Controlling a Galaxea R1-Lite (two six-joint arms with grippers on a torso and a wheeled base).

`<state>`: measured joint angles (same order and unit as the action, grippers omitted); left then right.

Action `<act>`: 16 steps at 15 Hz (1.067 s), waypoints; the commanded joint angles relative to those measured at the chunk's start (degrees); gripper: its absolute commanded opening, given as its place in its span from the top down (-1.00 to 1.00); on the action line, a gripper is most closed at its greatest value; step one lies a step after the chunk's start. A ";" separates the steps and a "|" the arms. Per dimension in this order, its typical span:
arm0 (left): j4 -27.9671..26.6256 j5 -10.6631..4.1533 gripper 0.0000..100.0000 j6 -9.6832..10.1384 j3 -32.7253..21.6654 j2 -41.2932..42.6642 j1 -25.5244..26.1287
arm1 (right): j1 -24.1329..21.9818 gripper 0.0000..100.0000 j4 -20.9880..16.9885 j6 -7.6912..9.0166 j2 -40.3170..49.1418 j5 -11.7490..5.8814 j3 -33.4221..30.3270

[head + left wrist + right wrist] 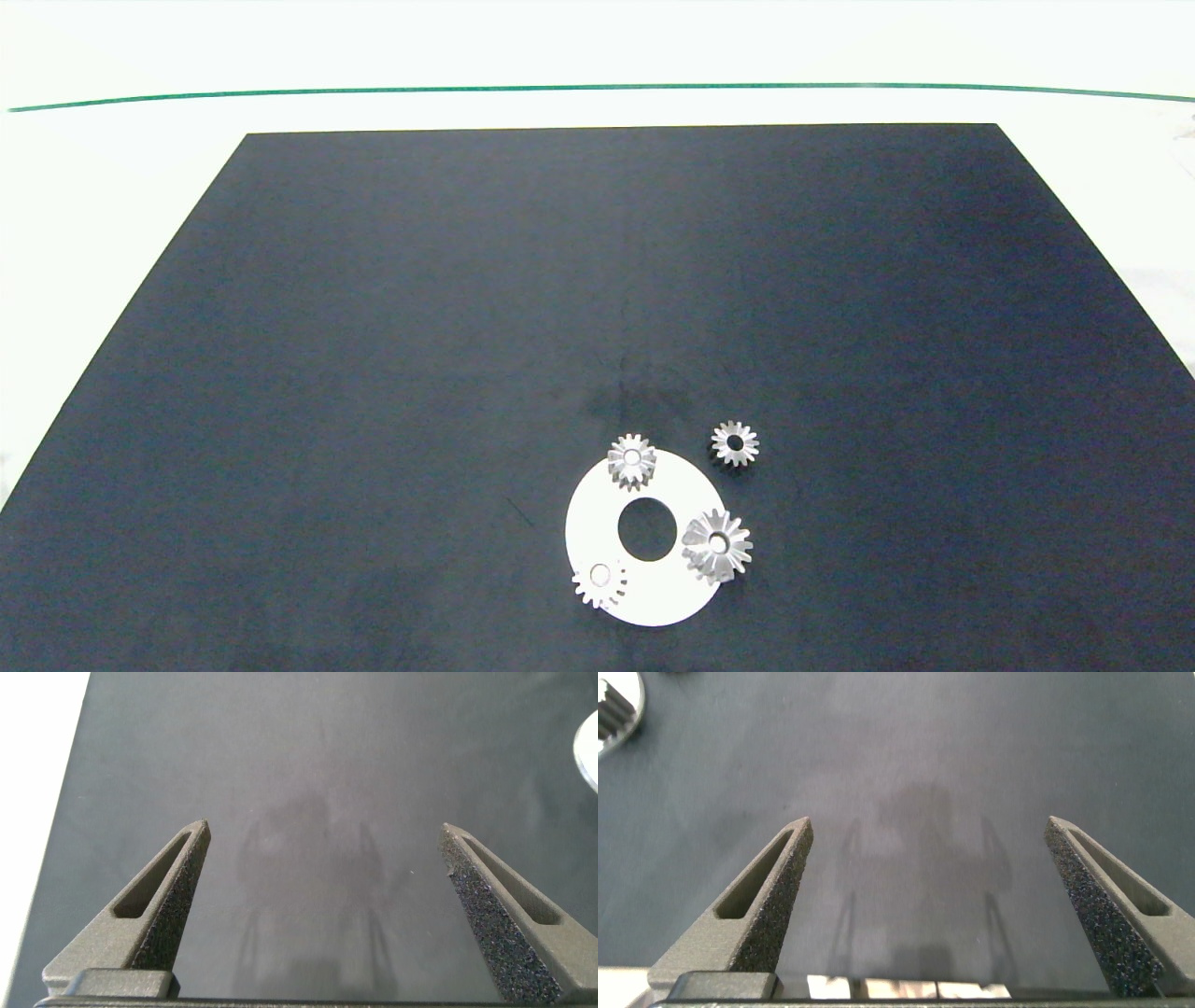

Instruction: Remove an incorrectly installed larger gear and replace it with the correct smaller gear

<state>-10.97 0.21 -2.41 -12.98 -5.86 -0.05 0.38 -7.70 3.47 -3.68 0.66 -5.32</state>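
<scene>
On white disc [597, 523], larger gear [717, 545], smaller gear [735, 443] beside, left gripper [325, 840], right gripper [928, 833] released

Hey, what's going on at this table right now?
Nothing is being handled yet. The left hand and right hand hang open over bare black mat. The larger gear sits on the white ring plate's right edge, two small gears beside it. The smaller gear lies loose on the mat.

Left gripper [324, 845] spread wide, right gripper [927, 840] likewise, both apparently hovering
</scene>
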 commanded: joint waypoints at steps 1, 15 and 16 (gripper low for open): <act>-18.03 -0.21 -1.00 -6.99 -23.67 -23.23 -0.30 | 0.15 -1.00 -5.74 4.79 -12.49 0.13 -11.30; -32.89 -7.59 -1.00 -10.59 -53.90 -52.32 -2.85 | 34.25 -1.00 -6.53 13.40 -67.60 -6.99 -43.55; -32.89 -8.38 -1.00 -10.68 -53.99 -51.62 -2.85 | 36.54 -1.00 -6.89 13.49 -68.83 -7.07 -44.08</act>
<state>-43.63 -7.79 -12.95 -66.89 -58.84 -2.52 32.07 -14.24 16.77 -66.48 -5.73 -47.04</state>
